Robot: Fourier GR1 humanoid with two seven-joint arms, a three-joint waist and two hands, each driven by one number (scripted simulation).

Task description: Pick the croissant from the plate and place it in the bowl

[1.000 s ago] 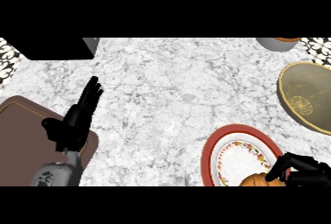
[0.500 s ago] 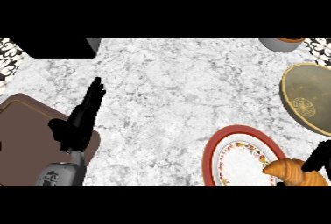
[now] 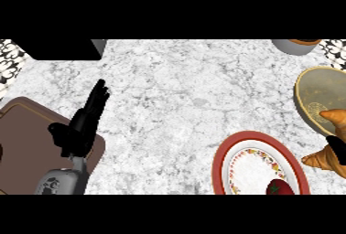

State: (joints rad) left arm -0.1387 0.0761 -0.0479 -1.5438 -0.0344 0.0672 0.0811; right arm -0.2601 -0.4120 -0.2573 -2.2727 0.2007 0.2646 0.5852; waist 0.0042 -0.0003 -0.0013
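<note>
From my remote seat I look steeply down on a white and grey marbled counter [image 3: 182,100]. Since half a second ago, the golden-brown crescent croissant [image 3: 330,137] has risen off the red-rimmed round plate with a floral band [image 3: 233,151] at the lower right of the frame and now sits higher along the right edge. Its upper tip overlaps the lower rim of the olive-green ceramic bowl [image 3: 314,91] at the right edge, and its lower end shows just right of the plate. The croissant's long axis runs nearly up and down the frame, leaning slightly, with one end pointing up toward the bowl and the other down and slightly left toward the plate.

My right hand [image 3: 336,147] shows only as a dark sliver across the croissant's middle at the right edge; it appears wrapped round the pastry, though most of the hand is cut off. A small red item [image 3: 278,186], which I cannot identify, lies uncovered on the plate's lower part.

My left hand [image 3: 82,125] remains at the left of the frame, fingers straight and relaxed, pointing toward the upper right, holding nothing. It lies over the edge of a dark brown rounded board [image 3: 27,146].
</note>
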